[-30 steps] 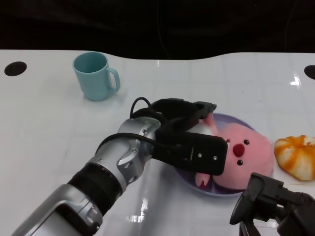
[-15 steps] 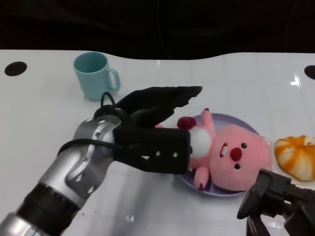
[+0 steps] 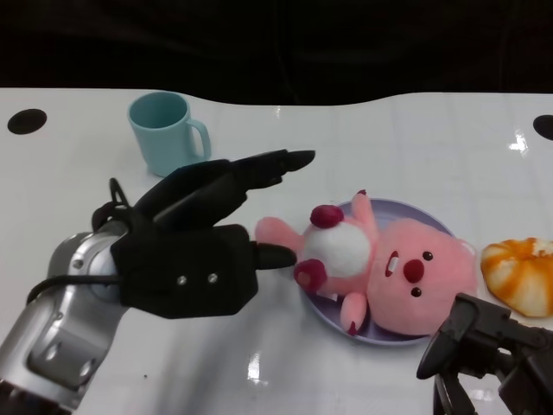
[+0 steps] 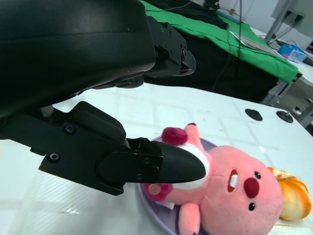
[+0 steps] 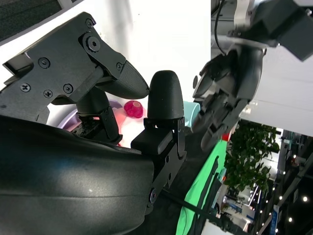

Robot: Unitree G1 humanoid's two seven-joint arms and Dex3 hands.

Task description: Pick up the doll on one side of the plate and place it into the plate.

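Pink doll [image 3: 389,272] lay in the purple plate [image 3: 432,220], near the tabletop's right edge.
Left hand [image 3: 194,251] hovered just left of the plate, fingers spread, holding nothing. Right hand [image 3: 488,359] sat at the near right corner; its finger state could not be told. Teal mug [image 3: 167,134] stood toward the far edge; an orange striped item [image 3: 520,275] lay just right of the plate. Bare white tabletop [image 3: 78,199] lay at the left.

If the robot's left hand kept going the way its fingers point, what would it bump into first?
Probably the pink doll on the purple plate. The left hand has its thumb tip aimed at the doll's near end, still clear of it, though its upper fingers seem to point past above it.
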